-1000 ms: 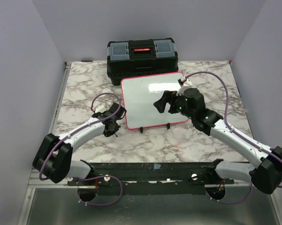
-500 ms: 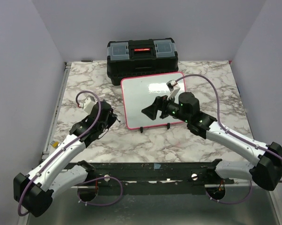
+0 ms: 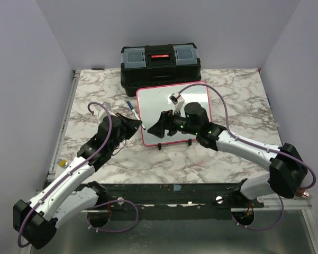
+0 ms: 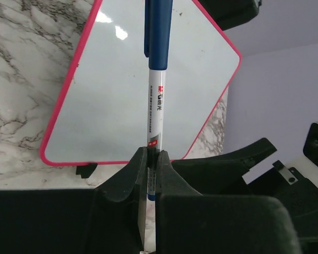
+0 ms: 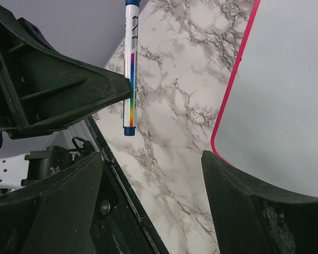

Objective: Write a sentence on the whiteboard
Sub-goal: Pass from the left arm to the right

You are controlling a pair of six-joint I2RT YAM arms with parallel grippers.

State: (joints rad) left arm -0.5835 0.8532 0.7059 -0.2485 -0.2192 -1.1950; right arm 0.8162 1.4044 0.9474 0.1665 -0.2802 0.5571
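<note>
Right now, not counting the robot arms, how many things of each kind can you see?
Black toolbox: 1
Pink-framed whiteboard: 1
Blue-capped marker, held in the left end effector: 1
Total: 3

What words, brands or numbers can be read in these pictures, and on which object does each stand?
"M&G": red, on the white barrel of the marker.
Fine print beside it: too small to read.
Red strip on the toolbox: blurred.
The whiteboard: no writing.
</note>
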